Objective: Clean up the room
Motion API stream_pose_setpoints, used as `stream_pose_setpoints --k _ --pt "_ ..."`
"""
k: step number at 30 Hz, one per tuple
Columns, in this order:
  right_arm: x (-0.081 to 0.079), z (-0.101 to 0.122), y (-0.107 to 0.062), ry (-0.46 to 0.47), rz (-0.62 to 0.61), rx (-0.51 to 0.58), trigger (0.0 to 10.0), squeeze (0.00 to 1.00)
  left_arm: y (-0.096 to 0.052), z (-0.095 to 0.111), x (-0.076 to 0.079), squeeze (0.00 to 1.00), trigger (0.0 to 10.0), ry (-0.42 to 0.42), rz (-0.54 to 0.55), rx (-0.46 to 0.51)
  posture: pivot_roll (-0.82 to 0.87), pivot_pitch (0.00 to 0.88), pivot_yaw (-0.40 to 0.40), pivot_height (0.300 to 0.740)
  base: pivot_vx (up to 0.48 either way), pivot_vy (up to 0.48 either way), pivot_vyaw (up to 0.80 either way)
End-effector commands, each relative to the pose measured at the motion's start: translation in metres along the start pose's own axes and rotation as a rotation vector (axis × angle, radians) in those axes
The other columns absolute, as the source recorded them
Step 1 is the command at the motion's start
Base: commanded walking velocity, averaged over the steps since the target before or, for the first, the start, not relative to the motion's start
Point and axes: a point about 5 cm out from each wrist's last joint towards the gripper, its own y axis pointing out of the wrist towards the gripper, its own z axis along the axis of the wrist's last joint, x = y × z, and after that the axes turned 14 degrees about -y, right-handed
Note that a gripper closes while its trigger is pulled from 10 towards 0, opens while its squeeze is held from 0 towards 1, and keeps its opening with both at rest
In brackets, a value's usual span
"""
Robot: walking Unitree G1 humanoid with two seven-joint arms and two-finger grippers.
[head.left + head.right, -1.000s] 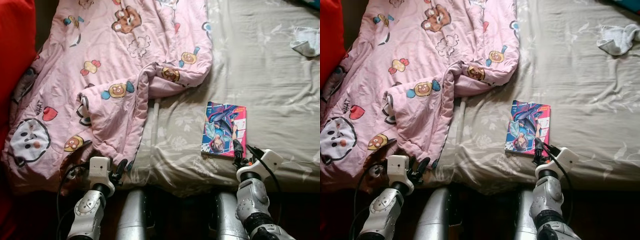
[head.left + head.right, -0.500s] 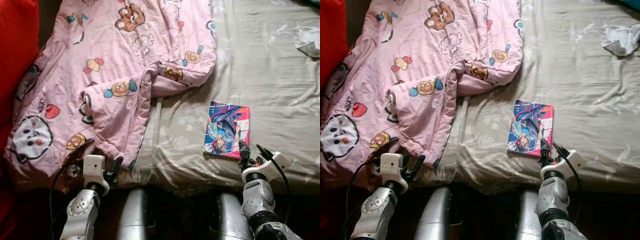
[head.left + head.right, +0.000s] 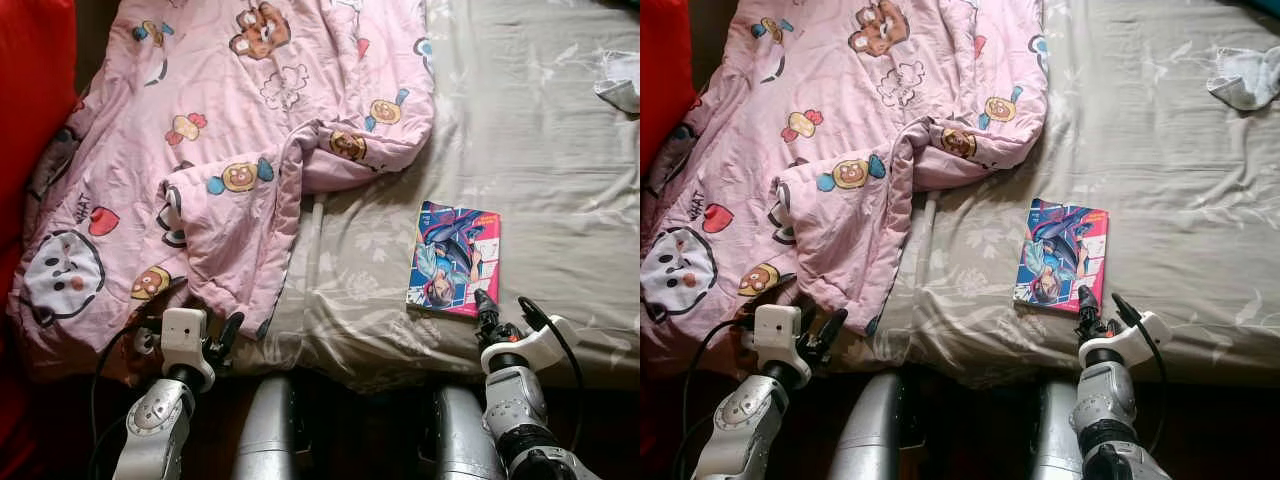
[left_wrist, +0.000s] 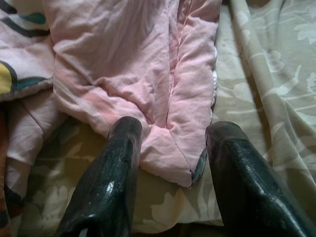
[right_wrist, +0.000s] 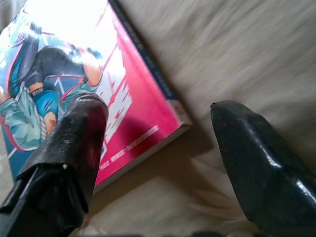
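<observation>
A crumpled pink blanket [image 3: 260, 130] with cartoon prints covers the left half of the bed, one folded corner [image 4: 168, 98] hanging toward the near edge. A colourful comic book [image 3: 455, 258] lies flat on the beige sheet [image 3: 540, 170] near the front edge. My right gripper [image 3: 505, 308] is open just in front of the book's near right corner [image 5: 148, 123], with one finger over its cover and nothing held. At the bed's near edge my left gripper [image 4: 174, 127] is open, its fingers either side of the blanket's corner without closing on it.
A small white cloth [image 3: 622, 92] lies on the sheet at the far right. Something large and red [image 3: 30, 90] stands along the left side of the bed. The dark floor lies under my arms at the bed's front edge.
The camera has shifted a little. My right gripper has turned slightly, still at the book's near corner. The left gripper sits a bit higher at the bed's edge.
</observation>
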Motion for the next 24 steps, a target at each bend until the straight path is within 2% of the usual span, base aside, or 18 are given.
stream_pose_setpoints --k 1,4,10,16,24 --pt "0.005 -0.022 -0.01 0.038 -0.012 -0.075 10.0 0.0 -0.01 -0.006 -0.008 0.0 10.0 -0.002 0.024 -0.037 0.15 0.468 0.205 0.626 0.0 0.0 0.0" --pt "-0.002 -0.027 -0.011 0.075 0.048 -0.09 10.0 0.0 -0.012 -0.005 -0.007 0.0 10.0 -0.001 0.023 -0.038 0.16 0.477 0.208 0.626 0.0 0.0 0.0" --pt "-0.015 -0.034 -0.012 0.053 0.142 -0.116 10.0 0.0 -0.017 -0.004 -0.006 0.0 10.0 0.004 0.024 -0.04 0.17 0.484 0.209 0.626 0.0 0.0 0.0" --pt "-0.01 -0.034 -0.014 0.111 0.114 -0.105 10.0 0.0 -0.023 -0.002 -0.005 0.0 10.0 0.007 0.027 -0.042 0.18 0.5 0.21 0.626 0.0 0.0 0.0" --pt "-0.002 -0.036 -0.019 0.266 0.116 -0.065 10.0 0.0 -0.03 0.002 -0.001 0.0 10.0 0.023 0.017 -0.035 0.22 0.518 0.217 0.626 0.0 0.0 0.0"
